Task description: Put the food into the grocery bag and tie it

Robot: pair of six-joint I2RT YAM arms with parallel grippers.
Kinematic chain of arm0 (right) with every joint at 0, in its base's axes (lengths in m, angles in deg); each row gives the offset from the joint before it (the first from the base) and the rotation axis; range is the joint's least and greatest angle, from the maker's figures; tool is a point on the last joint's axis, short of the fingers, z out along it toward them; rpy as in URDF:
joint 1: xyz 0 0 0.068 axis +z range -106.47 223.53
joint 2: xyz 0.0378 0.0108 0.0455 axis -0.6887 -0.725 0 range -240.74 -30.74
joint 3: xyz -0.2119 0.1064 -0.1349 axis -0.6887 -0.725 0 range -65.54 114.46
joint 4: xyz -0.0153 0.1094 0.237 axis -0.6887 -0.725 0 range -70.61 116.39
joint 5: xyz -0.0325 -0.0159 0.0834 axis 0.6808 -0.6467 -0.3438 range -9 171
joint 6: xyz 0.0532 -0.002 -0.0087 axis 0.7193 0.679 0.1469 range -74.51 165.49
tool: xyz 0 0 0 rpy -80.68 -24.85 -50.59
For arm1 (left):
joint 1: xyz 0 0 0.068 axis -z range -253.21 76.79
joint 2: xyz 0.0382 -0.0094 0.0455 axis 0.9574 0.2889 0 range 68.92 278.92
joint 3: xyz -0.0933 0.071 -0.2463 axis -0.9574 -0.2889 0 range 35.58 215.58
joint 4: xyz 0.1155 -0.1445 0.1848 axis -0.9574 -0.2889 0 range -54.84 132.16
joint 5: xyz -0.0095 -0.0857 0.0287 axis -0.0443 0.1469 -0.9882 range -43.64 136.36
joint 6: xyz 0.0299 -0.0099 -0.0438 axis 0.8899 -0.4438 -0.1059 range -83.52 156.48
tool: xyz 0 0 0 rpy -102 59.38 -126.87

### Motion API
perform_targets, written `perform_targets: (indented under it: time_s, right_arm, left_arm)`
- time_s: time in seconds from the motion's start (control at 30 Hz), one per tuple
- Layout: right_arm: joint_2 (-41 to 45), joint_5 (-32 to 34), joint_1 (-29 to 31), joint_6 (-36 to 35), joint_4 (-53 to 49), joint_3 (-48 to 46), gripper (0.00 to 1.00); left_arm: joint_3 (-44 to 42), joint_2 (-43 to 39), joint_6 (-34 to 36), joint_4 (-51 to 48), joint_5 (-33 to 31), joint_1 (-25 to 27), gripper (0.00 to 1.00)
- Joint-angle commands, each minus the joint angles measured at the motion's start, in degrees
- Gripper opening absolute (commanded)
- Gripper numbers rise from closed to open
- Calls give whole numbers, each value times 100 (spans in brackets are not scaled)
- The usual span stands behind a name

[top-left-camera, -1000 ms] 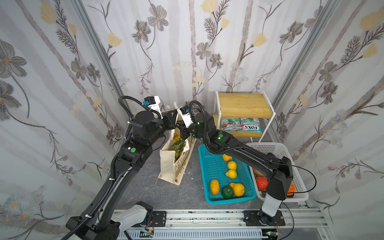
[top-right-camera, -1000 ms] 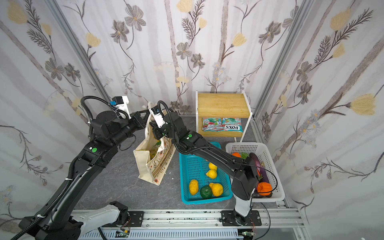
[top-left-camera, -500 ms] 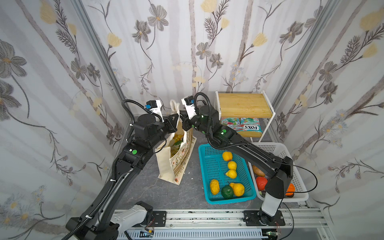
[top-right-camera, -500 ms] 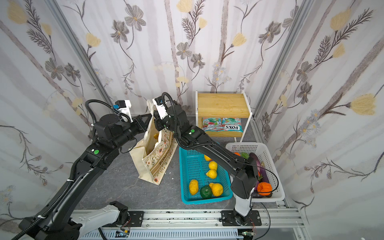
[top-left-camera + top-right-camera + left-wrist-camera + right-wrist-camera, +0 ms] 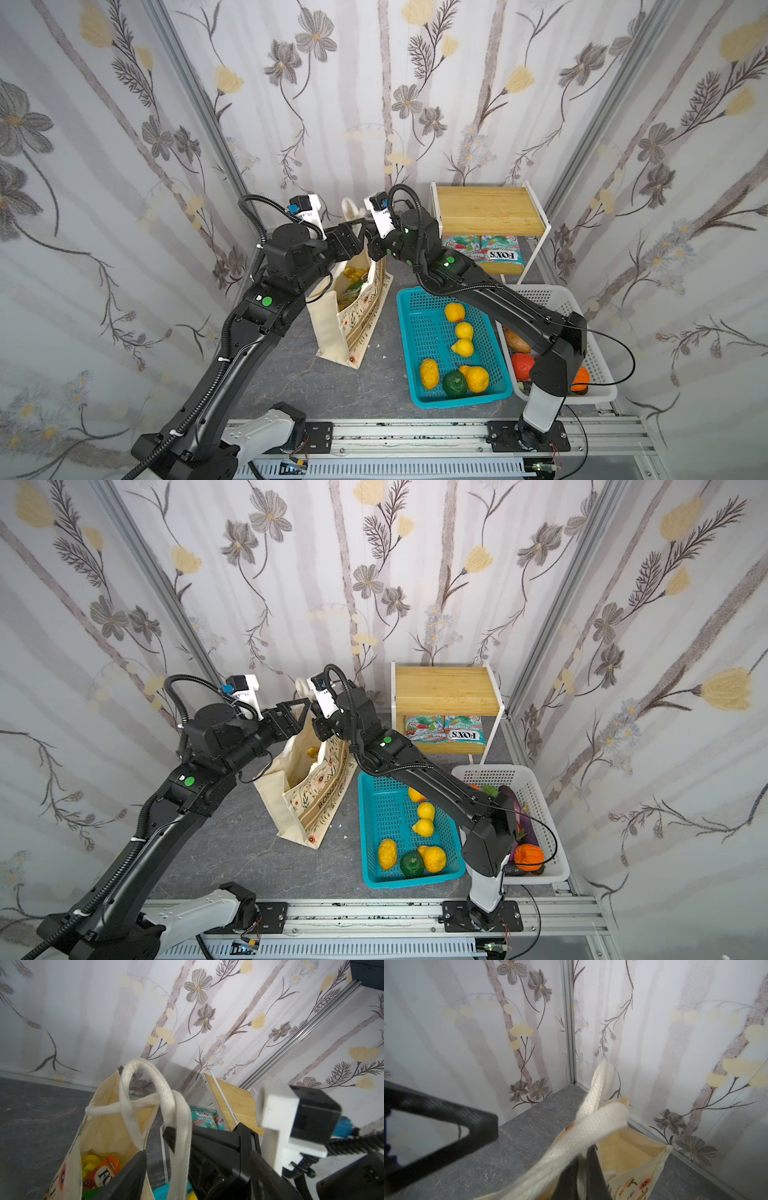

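- Your right gripper (image 5: pixel 581 1169) pinches a handle (image 5: pixel 591 1126) above the bag (image 5: pixel 332 332).
- Your left gripper (image 5: pixel 153 1144) is spread, just beside it.
- Basket (image 5: pixel 424 332) stands near bag's right.

The grocery bag (image 5: pixel 365 311) is printed cream with flowers, its handles (image 5: pixel 164 1093) kept white; the basket (image 5: pixel 419 328) is coloured teal.

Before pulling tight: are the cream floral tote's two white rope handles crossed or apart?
Crossed: in the left wrist view one white rope handle loops over the other above the canvas tote.
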Motion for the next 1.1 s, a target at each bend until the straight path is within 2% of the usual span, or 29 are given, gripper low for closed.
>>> perform_targets:
  time_s: [0.0, 0.03, 0.13, 0.2, 0.3, 0.4, 0.53, 0.63, 0.73, 0.93, 1.0, 1.07]
  right_arm:
    - [173, -78, 16, -65, 360, -234, 0]
    - [219, -97, 25, -65, 389, -311, 0]
    - [386, -129, 51, -71, 632, -643, 0]
    - [444, -144, 60, -68, 699, -731, 0]
    - [504, -170, 69, -56, 720, -790, 0]
    - [634, -339, 103, -66, 844, -977, 0]
    - [892, -462, 213, -237, 1127, -1405, 0]
    - [1032, -514, 232, -223, 1285, -1637, 0]
    - [1087, -570, 245, -217, 1340, -1774, 0]
    - [1284, -771, 249, -176, 1588, -2122, 0]
    - [1327, -860, 246, -151, 1622, -2183, 0]
    - [1350, -981, 232, -135, 1608, -2194, 0]
  left_arm:
    - [218, -46, -333, 172, -669, -12, 94]
    - [248, -46, -519, 176, -812, -12, 99]
    - [217, 24, -1555, 237, -1047, -12, 100]
    - [222, 171, -2405, 233, -818, -38, 100]
    - [361, 483, -3131, 233, -372, -47, 100]
    - [485, 743, -3594, 237, -214, -56, 100]
    - [462, 920, -3886, 233, -335, -54, 100]
    - [332, 1025, -4031, 242, -364, -64, 93]
    - [339, 1173, -4001, 242, -362, -64, 78]
    - [339, 1270, -3904, 242, -674, -91, 17]
    - [338, 1313, -3882, 242, -637, -91, 0]
    - [339, 1320, -3844, 251, -592, -93, 0]
